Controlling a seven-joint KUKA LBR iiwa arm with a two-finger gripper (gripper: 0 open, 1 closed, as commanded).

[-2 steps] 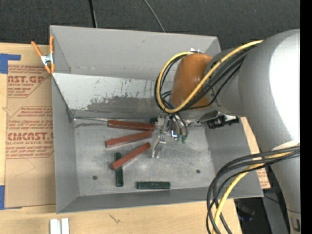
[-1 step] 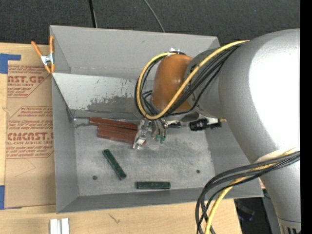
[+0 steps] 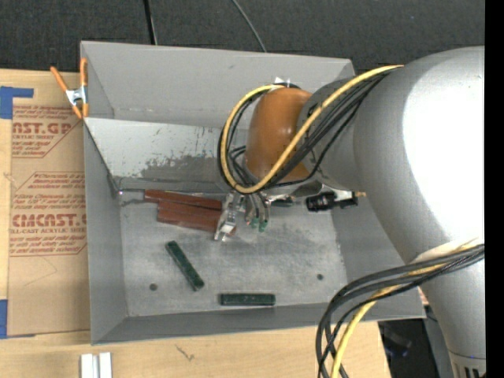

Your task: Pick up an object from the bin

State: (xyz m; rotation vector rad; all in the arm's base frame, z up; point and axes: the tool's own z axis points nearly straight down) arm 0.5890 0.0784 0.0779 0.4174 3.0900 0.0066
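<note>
Your claw [image 3: 242, 224] hangs open just beside the right end of the reddish-brown slat [image 3: 185, 209]; a slanted green bar [image 3: 184, 265] and a level green bar [image 3: 247, 298] lie nearer the bin's [image 3: 102, 235] front.

On the floor of the grey metal bin [image 3: 299, 252] lie two slim, flat bars, close to each other. The slanted dark green bar [image 3: 184, 265] sits at about 8 o'clock from the floor's middle, its ends pointing toward 11 and 5 o'clock. The level dark green bar [image 3: 247, 298] lies at 6 o'clock, its ends toward 9 and 3 o'clock, just beside the near wall. What they are made of cannot be told. Beyond the bin, at 11 o'clock, a thick black cable [image 3: 147, 18] runs across the dark ground.
</note>
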